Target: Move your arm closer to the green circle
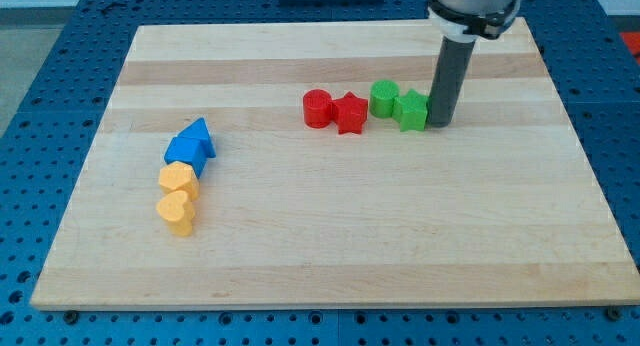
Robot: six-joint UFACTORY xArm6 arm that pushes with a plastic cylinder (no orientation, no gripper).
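Note:
The green circle (383,97) stands on the wooden board (330,236), right of centre near the view's top. A green star (410,110) touches its right side. My tip (440,122) is just to the right of the green star, touching or nearly touching it, with the star between the tip and the green circle. The dark rod rises from the tip toward the view's top.
A red circle (318,108) and a red star (350,113) sit just left of the green circle. At the view's left are a blue triangle (200,136), a blue block (184,152), a yellow hexagon (177,180) and a yellow heart (177,212).

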